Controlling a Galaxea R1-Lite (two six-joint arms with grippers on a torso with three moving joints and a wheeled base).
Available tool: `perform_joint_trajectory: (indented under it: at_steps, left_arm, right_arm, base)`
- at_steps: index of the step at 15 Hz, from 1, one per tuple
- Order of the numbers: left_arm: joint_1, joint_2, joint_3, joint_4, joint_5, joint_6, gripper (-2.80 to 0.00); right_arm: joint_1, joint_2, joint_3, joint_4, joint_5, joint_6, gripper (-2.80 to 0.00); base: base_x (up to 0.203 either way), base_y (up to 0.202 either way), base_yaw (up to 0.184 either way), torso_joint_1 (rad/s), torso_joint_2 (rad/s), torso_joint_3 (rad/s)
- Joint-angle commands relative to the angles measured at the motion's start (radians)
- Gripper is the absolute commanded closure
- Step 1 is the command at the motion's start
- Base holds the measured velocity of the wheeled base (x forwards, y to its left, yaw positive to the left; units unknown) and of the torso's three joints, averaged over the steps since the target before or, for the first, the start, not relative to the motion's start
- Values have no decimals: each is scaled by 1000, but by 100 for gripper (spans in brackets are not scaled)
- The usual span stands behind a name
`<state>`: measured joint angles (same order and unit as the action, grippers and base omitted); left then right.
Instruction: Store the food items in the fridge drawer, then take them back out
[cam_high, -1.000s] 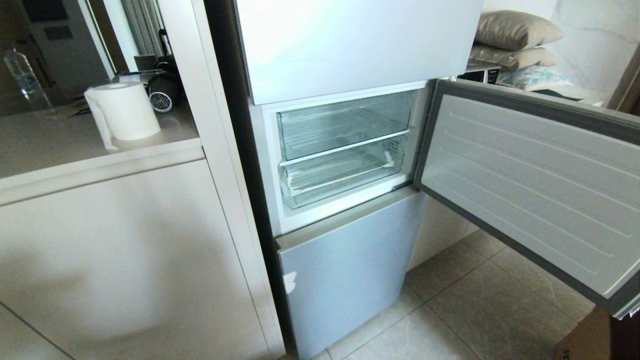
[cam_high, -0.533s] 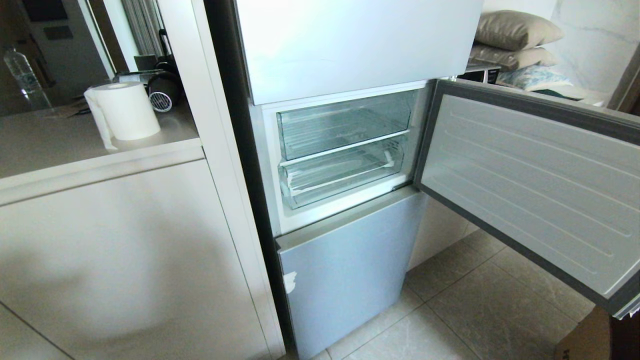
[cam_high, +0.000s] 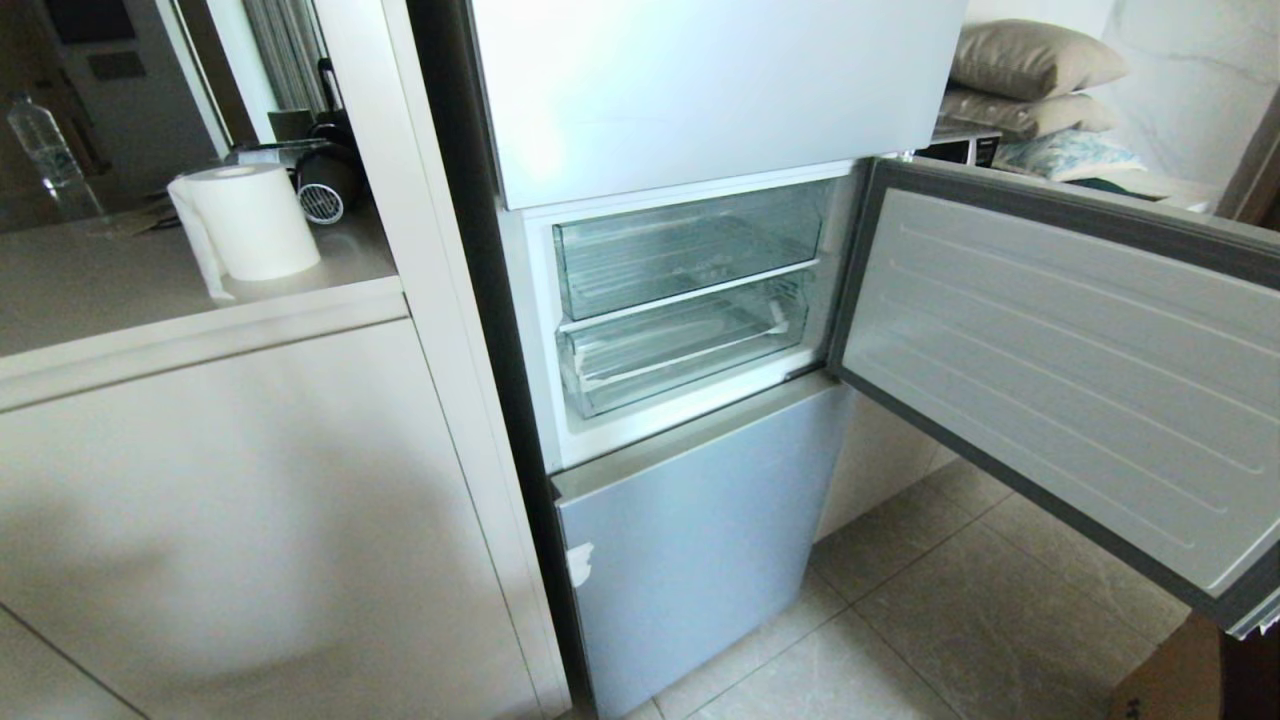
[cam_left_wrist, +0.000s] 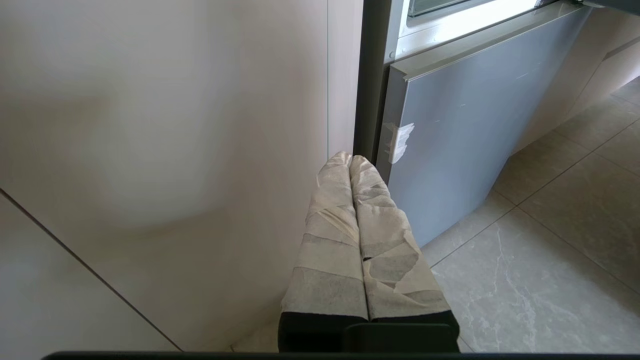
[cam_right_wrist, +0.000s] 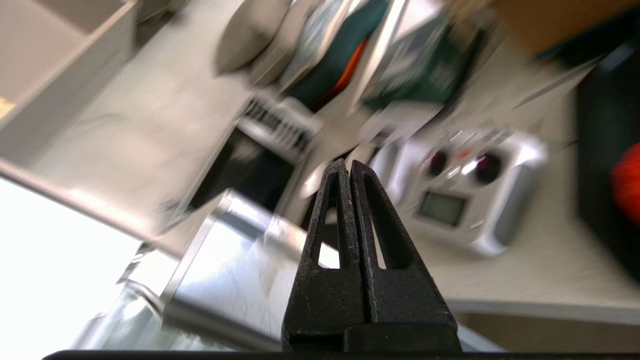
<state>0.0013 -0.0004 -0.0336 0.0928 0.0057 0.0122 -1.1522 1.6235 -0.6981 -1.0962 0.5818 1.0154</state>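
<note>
We see the fridge with its middle door swung wide open; the door's inner face is pale moulded plastic with long shallow ridges. Inside sit two clear plastic bins, one over the other. The fridge drawer is the lower one, wide and shallow, with a ribbed floor and a thick front lip, pushed in under the upper bin. We see no food in it. Below the drawer is a smooth grey-blue panel with a white tape patch.

Our left gripper hangs low beside that panel, its paper-wrapped fingers pressed together on nothing. Our right gripper, black and wedge-shaped, is clenched and empty, over a pale counter beside the fridge, near a silver remote controller. A blurred red shape shows at that view's edge.
</note>
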Motion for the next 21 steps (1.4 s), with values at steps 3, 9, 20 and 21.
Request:
perform_joint_trajectory:
  at_steps: [3, 9, 20, 21]
  left_arm:
    - [0, 2, 0, 1, 0, 0, 0]
    - [0, 2, 0, 1, 0, 0, 0]
    - [1, 2, 0, 1, 0, 0, 0]
    - [1, 2, 0, 1, 0, 0, 0]
  right_arm:
    - [-6, 172, -154, 16, 179, 201, 0]
    - [-6, 221, -270, 176, 394, 342, 0]
    - [-1, 49, -177, 378, 579, 350, 0]
    - [-9, 22, -167, 376, 577, 345, 0]
  base:
    - [0, 0, 0, 0, 0, 0]
    - [0, 0, 0, 0, 0, 0]
    - [0, 0, 0, 0, 0, 0]
    - [0, 0, 0, 0, 0, 0]
